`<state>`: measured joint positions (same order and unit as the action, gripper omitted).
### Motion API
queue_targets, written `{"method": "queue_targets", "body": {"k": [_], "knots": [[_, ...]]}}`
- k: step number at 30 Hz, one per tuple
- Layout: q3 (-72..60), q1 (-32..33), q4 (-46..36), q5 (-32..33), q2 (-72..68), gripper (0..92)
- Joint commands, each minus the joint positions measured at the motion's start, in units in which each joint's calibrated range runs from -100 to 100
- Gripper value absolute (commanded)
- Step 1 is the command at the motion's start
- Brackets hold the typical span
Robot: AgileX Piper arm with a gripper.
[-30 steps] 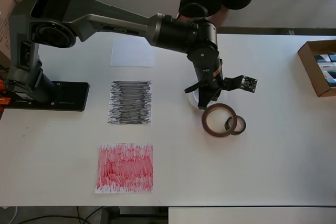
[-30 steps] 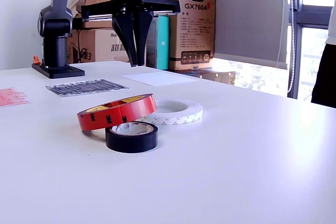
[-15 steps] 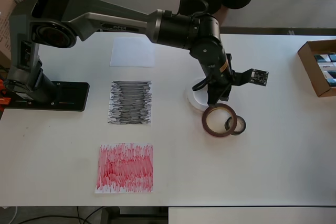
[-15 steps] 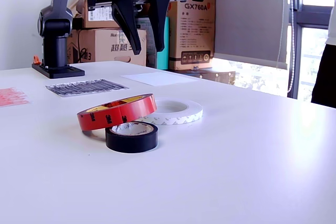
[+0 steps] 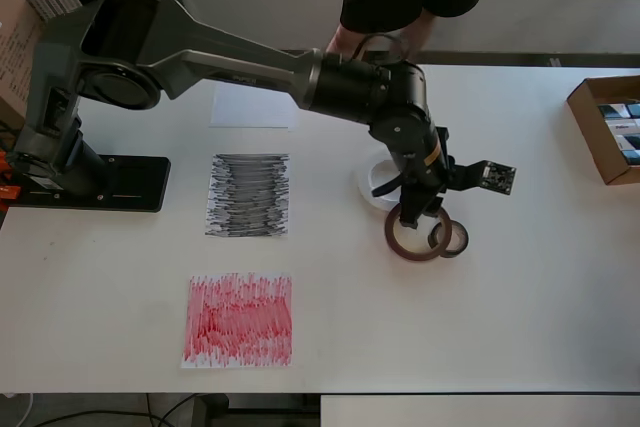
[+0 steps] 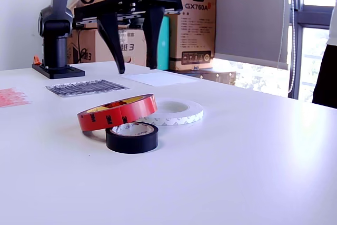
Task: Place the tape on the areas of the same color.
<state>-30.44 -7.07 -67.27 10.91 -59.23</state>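
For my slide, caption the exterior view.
Open gripper hovers above the red tape roll, which leans on the black roll beside the white roll.

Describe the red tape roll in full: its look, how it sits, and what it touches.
The red tape roll is a wide, thin ring with a glossy red outer band and a yellowish printed inner core. It sits tilted: one edge rests on the small black tape roll, the other reaches down to the white table. The white tape roll lies flat just behind it; contact there is unclear. The open pincer hangs above, not touching.
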Motion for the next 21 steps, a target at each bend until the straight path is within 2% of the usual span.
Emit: {"method": "queue_targets", "body": {"k": [1,21], "knots": [[0.50,-0.49,-0.40,0.31,-1.01,49.8],[0.68,-0.02,-0.66,0.07,-2.41,49.8]]}}
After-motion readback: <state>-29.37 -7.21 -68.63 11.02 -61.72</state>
